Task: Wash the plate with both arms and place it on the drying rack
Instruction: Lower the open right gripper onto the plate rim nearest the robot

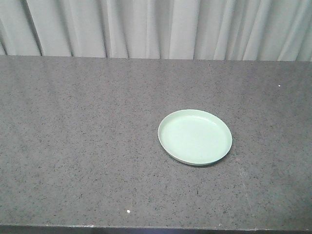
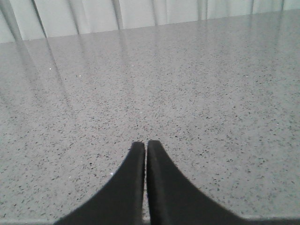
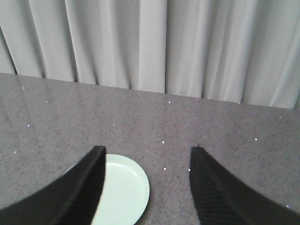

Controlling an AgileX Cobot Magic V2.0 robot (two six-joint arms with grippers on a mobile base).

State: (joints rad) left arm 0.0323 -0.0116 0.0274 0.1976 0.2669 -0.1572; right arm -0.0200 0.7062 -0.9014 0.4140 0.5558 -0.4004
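Note:
The pale mint-green plate (image 1: 195, 136) lies flat on the speckled grey countertop (image 1: 78, 146), right of centre in the front view, with nothing on it. In the right wrist view the plate (image 3: 124, 192) shows low in the frame, partly hidden behind the left finger. My right gripper (image 3: 149, 151) hangs above the counter, open wide, with nothing between its fingers. My left gripper (image 2: 145, 144) is shut, its two black fingers pressed together over bare counter with nothing held. Neither arm shows in the front view. The drying rack is out of view.
A pale pleated curtain (image 1: 156, 27) runs along the far edge of the counter. The counter's near edge (image 1: 156, 229) crosses the bottom of the front view.

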